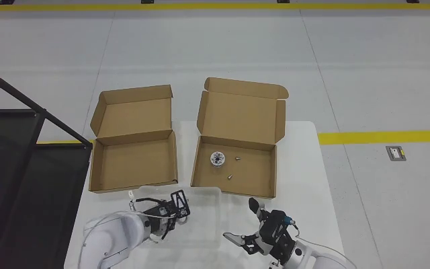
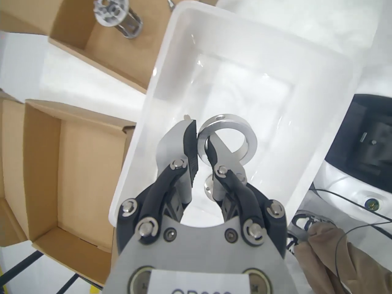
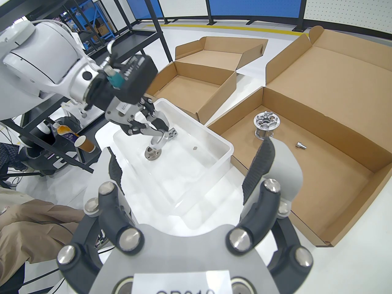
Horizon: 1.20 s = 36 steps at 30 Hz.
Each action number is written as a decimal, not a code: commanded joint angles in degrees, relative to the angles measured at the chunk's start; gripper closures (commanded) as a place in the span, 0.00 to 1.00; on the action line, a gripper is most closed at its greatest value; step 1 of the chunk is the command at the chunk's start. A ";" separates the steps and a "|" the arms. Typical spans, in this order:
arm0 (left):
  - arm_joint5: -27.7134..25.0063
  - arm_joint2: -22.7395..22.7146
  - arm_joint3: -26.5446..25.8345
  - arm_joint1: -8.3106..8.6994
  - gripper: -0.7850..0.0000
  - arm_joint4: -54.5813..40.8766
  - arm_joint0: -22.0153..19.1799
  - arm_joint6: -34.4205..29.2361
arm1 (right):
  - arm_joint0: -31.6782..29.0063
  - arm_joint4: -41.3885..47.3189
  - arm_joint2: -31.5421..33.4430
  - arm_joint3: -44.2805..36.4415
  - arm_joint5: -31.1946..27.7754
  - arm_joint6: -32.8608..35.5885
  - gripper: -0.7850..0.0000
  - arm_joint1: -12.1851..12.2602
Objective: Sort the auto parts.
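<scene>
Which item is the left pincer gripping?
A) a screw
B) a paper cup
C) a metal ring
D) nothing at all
C: the left pincer is clamped on the rim of a metal ring, inside the white bin.

Bin (image 2: 171, 71) is reading translucent white. Metal ring (image 2: 226, 122) over it is showing bare silver, matching the hub (image 2: 118, 12) in the plain brown cardboard box (image 2: 98, 65) beyond the bin. Left gripper (image 2: 200, 142) pads (image 2: 190, 146) are showing black, ridged.

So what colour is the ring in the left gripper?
Silver, bare metal. The ring in the left gripper shows best in the left wrist view.
</scene>
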 commanded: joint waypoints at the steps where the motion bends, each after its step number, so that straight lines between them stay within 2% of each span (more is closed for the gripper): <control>1: -0.33 -5.09 -1.22 0.47 1.00 -1.62 3.04 3.97 | 0.00 0.00 0.00 0.00 0.00 0.00 0.00 0.00; 5: 0.09 -14.22 -1.82 1.07 1.00 -4.89 7.92 11.65 | 0.00 0.00 0.00 0.00 0.00 0.00 0.00 0.00; 9: 0.50 -23.87 0.79 1.08 1.00 -13.57 13.53 25.48 | 0.00 0.00 0.00 0.00 0.00 0.00 0.00 0.00; 12: 1.82 -29.11 2.09 0.89 1.00 -16.69 17.83 31.91 | 0.00 0.00 0.00 0.00 0.00 0.00 0.00 0.00; 27: 2.02 -29.05 2.00 0.88 1.00 -16.60 17.83 31.90 | 0.00 0.00 0.00 0.00 0.00 0.00 0.00 0.00; 31: 10.83 -26.24 2.03 0.61 1.00 -14.24 15.73 28.32 | 0.00 0.00 0.00 0.00 0.00 0.00 0.00 0.00; 34: 19.70 -23.81 6.08 0.51 1.00 -12.39 9.47 23.59 | 0.00 0.00 0.00 0.00 0.00 0.00 0.00 0.00; 36: 20.81 -20.08 10.65 0.42 1.00 -12.99 4.93 20.23 | 0.00 0.00 0.00 0.00 0.00 0.00 0.00 0.00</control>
